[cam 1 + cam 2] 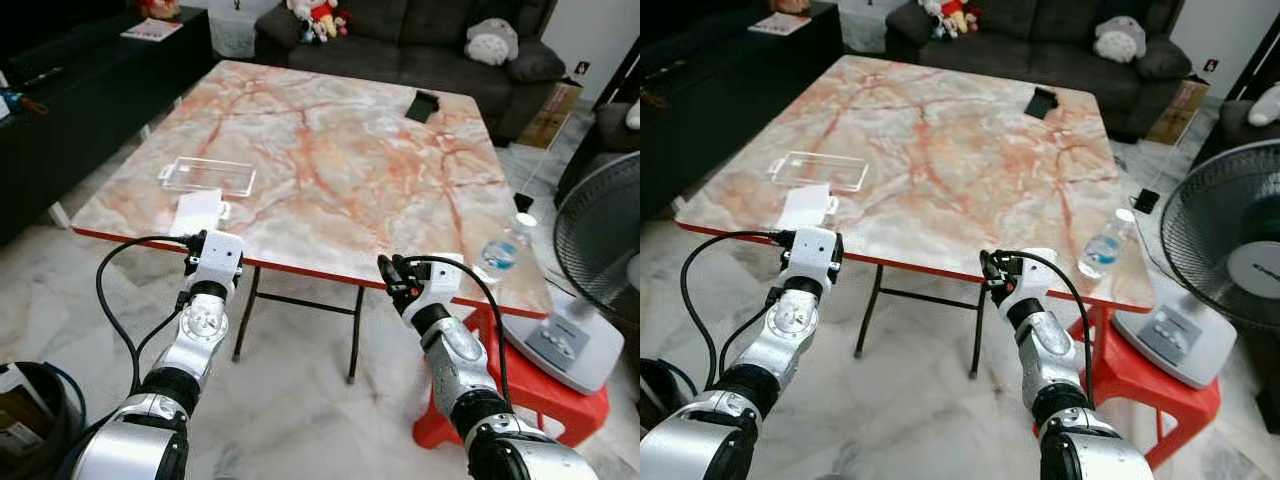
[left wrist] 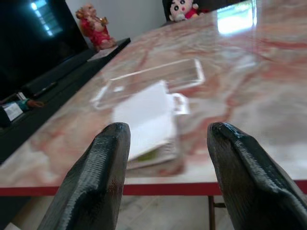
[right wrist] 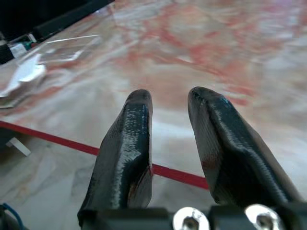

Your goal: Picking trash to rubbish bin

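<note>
A large square table with a pink-veined marble top and red edge stands on a pale marble floor. At its near left corner lies a white crumpled paper packet, with a clear flat plastic tray just behind it. The left gripper hovers at the table edge facing the packet, fingers spread wide. The right gripper waits at the near edge, fingers narrowly parted, holding nothing. A clear plastic water bottle stands near the right corner.

Marble-patterned table (red-edged) with white packet, clear plastic tray, black object, plastic bottle.
</note>
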Motion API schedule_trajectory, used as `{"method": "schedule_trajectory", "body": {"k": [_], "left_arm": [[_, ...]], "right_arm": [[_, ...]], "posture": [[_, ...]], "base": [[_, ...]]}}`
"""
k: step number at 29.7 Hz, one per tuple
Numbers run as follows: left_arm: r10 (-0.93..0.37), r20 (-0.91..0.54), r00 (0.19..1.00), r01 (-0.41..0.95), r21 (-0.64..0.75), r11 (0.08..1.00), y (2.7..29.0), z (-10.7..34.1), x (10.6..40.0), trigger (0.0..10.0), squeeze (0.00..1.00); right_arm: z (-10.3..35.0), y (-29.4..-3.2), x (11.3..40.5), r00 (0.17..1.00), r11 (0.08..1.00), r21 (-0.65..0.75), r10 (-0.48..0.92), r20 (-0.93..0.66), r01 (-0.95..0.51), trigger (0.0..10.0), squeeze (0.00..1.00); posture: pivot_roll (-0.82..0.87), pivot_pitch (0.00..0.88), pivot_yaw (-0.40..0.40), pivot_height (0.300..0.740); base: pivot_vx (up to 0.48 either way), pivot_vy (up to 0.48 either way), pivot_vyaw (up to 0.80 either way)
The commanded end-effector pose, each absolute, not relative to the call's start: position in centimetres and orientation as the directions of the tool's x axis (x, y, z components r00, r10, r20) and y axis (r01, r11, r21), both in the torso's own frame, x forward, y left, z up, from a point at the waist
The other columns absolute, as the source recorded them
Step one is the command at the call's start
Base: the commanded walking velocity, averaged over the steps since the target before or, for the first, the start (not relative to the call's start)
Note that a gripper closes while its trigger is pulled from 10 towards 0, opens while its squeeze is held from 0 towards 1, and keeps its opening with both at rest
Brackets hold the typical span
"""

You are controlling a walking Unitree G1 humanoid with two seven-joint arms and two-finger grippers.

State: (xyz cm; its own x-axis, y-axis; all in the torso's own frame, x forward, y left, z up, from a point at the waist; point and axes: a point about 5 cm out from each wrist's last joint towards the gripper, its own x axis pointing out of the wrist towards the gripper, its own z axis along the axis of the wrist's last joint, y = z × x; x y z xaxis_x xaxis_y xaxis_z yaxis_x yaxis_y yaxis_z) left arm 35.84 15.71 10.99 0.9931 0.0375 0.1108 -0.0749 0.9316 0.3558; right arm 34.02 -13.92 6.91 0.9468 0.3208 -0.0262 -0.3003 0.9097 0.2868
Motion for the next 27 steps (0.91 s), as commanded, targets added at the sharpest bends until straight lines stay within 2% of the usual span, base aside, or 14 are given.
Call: {"method": "schedule_trajectory", "body": {"k": [1, 4, 21, 27], "left_arm": [[0.027, 0.154, 0.988, -0.078, 0.335, 0.939, 15.6, 11.9, 36.1, 10.0, 0.0], [0.018, 0.174, 0.985, -0.077, 0.342, 0.936, 15.6, 12.4, 36.2, 10.0, 0.0], [-0.041, 0.249, 0.968, -0.061, 0.391, 0.918, 14.9, 13.9, 36.4, 10.0, 0.0], [-0.028, 0.254, 0.967, -0.077, 0.395, 0.916, 15.1, 14.1, 36.5, 10.0, 0.0]], "right_arm": [[7.3, -13.8, 34.3, 0.945, 0.905, 0.291, 0.327, -0.016, -0.309, 10.0, 0.0], [7.3, -13.8, 34.3, 0.945, 0.905, 0.291, 0.328, -0.015, -0.31, 10.0, 0.0], [7.3, -13.7, 34.3, 0.943, 0.904, 0.293, 0.333, -0.019, -0.313, 10.0, 0.0], [7.3, -13.6, 34.3, 0.941, 0.905, 0.282, 0.338, -0.018, -0.32, 10.0, 0.0]], "posture": [[0.02, 0.049, -0.135, 0.74], [0.02, 0.049, -0.135, 0.74], [0.03, 0.047, -0.134, 0.74], [0.02, 0.048, -0.133, 0.74]], "base": [[0.0, 0.48, 0.0], [0.0, 0.472, 0.0], [0.0, 0.0, 0.0], [0.362, 0.0, 0.0]]}}
